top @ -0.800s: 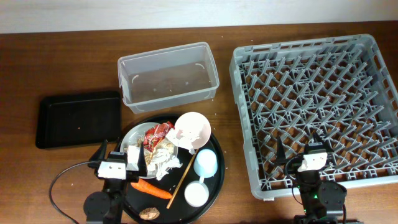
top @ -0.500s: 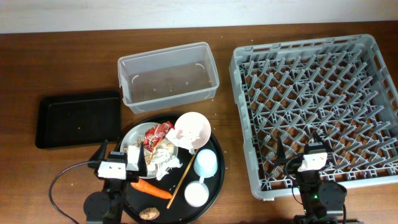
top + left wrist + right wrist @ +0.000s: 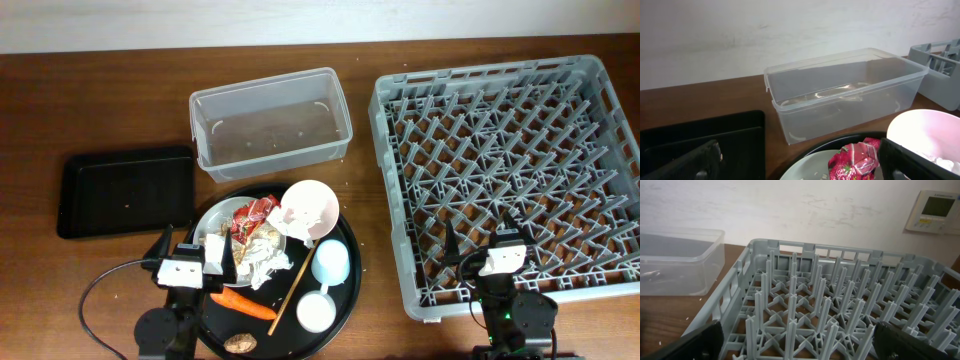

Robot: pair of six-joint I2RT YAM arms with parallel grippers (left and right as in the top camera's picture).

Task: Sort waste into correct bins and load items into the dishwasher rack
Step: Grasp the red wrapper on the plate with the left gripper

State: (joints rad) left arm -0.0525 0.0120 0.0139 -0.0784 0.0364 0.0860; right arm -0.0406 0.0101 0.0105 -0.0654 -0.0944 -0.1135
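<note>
Left pincer (image 3: 195,245): jaws spread wide with nothing between them, hovering over the left edge of the round black tray (image 3: 350,262).
Right pincer (image 3: 480,235): likewise wide and empty, above the near-left corner of the dishwasher rack (image 3: 510,150).
Waste heap: red wrapper (image 3: 252,215), beige scraps (image 3: 266,238) and crumpled napkins (image 3: 262,266), piled in the pale plate-bowl (image 3: 212,222) on the round tray.
Key relation: the heap lies just ahead and to the right of the left pincer, whose right finger reaches over the plate-bowl. The right pincer is well apart, across the tray.
Nearer arm: the left, as I judge it.
Carrot (image 3: 243,304): on the tray beside the left wrist, behind the fingertips. Its long axis runs left to right, the right end tilted toward the robot.
Nut-like lump (image 3: 239,343): at the tray's near edge.
Bins: the clear tub (image 3: 270,130) stands beyond the round tray. The shallow black tray (image 3: 125,190) lies on the worktop (image 3: 100,100), ahead-left of the left pincer.
Look: the wrapper is crinkled and glossy. The napkins are white and loosely balled.
</note>
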